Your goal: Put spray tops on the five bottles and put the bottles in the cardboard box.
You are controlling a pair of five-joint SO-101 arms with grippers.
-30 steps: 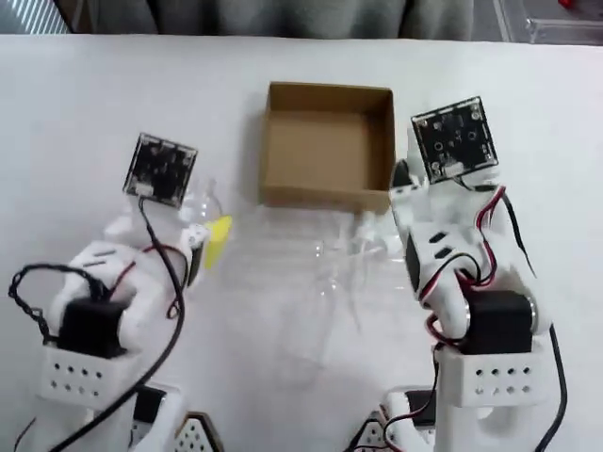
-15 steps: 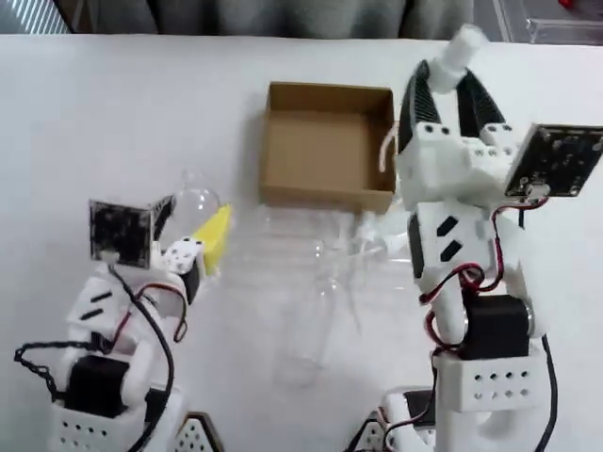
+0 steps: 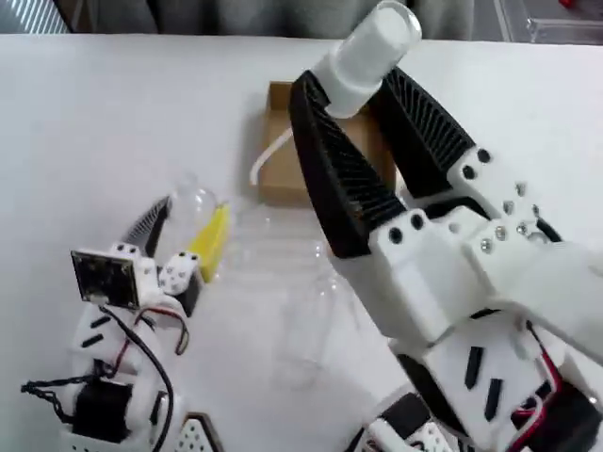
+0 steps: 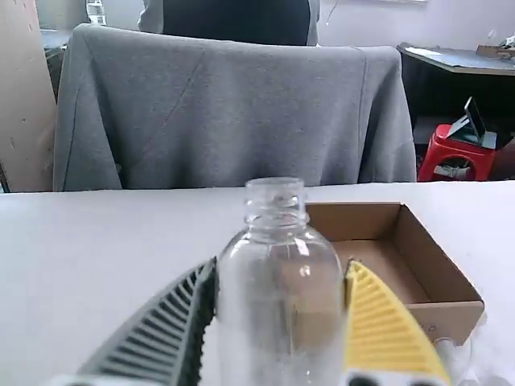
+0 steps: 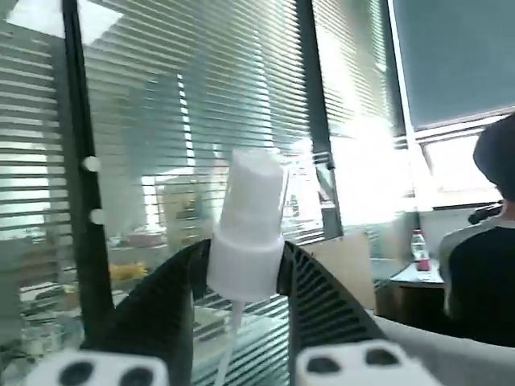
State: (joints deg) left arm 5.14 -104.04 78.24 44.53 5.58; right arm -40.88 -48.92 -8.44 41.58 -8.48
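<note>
The left arm's jaws are closing on a clear bottle (image 3: 193,201) (image 4: 281,281), with the grey ribbed finger (image 4: 165,334) pressing one side and the yellow finger (image 4: 378,326) pressing the other. The bottle is standing upright between them, its threaded neck open and bare of any top; whether its base is touching the white surface (image 3: 113,94) (image 4: 96,241) cannot be told. In the high view this bottle is sitting left of the cardboard box (image 3: 279,179) (image 4: 418,249) and slightly nearer. The right arm's jaws are hanging raised high above the surface, looming large in the high view and covering much of the box. They are gripping a white spray top (image 3: 369,49) (image 5: 245,233) by its collar, the two black ribbed fingers (image 3: 334,179) shut against it on either side. The capped end is sticking out past the fingertips, while the thin white tube (image 3: 268,156) (image 5: 228,342) is trailing down from the collar between the fingers. The box is sitting open at the far middle of the surface. Several more clear bottles (image 3: 306,330) are lying on the surface just near of the box, between the two arms; their number is hard to tell. Beyond the far edge of the surface, a chair with a grey cover (image 4: 225,112) is standing.
</note>
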